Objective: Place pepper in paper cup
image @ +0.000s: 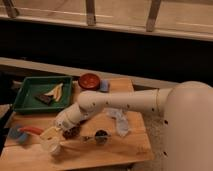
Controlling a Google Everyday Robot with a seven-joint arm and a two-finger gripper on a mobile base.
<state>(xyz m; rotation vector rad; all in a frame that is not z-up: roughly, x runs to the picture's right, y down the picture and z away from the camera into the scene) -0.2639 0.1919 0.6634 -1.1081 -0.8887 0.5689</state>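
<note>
The pepper (31, 130) is slim and orange-red and is held in my gripper above the wooden table (115, 152) near its left edge. The paper cup (53, 148) is white and stands at the front left, just right of and below the pepper. My gripper (51, 134) reaches in from the right on the white arm (125, 101) and hangs right over the cup's mouth, partly hiding it. It holds the pepper by its right end.
A small blue cup (15, 134) stands left of the pepper. A green tray (30, 95) with food pieces sits at the back left, a red-brown bowl (90, 81) behind the arm. Dark grapes (72, 132), a small dark object (101, 136) and a crumpled grey cloth (120, 122) lie mid-table.
</note>
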